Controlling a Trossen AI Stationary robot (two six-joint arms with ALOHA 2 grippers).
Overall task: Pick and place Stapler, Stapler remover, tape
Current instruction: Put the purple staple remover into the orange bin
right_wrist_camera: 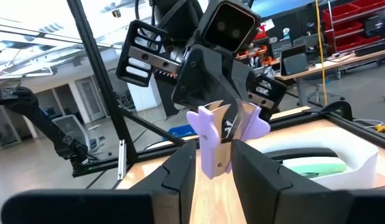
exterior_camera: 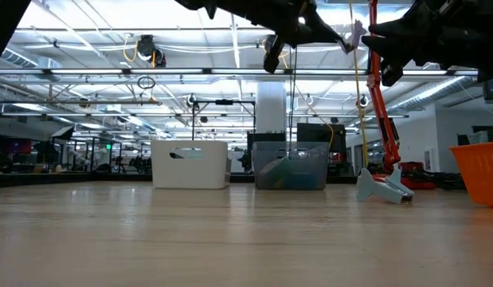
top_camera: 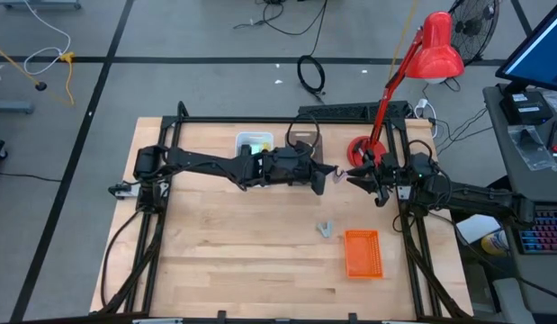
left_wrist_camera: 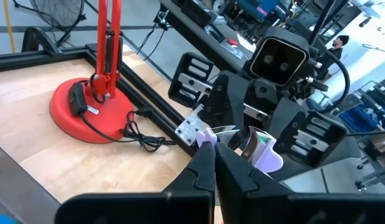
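Observation:
High above the table's middle hangs a lavender staple remover (right_wrist_camera: 217,134), with my left gripper (top_camera: 325,174) shut on it from the left. My right gripper (right_wrist_camera: 214,167) faces it from the right. Its two fingers stand close on either side of the remover's lower part, and I cannot tell whether they touch it. A small grey-lavender stapler (top_camera: 325,229) lies flat on the wood, nearer the front. Something green and yellow lies in the white bin (top_camera: 254,142); whether it is the tape cannot be told. My left gripper pinches one lavender wing of the staple remover (left_wrist_camera: 206,134) between its two fingertips (left_wrist_camera: 203,163). The fingers come nearly level from the table's left. The remover is lifted well clear of the table, its other wing (left_wrist_camera: 267,157) toward my right gripper.
An orange basket (top_camera: 363,253) sits front right, near the stapler. A red desk lamp (top_camera: 361,148) stands at the far right, its pole rising just behind both grippers. A clear bin (exterior_camera: 290,166) stands beside the white one at the far edge.

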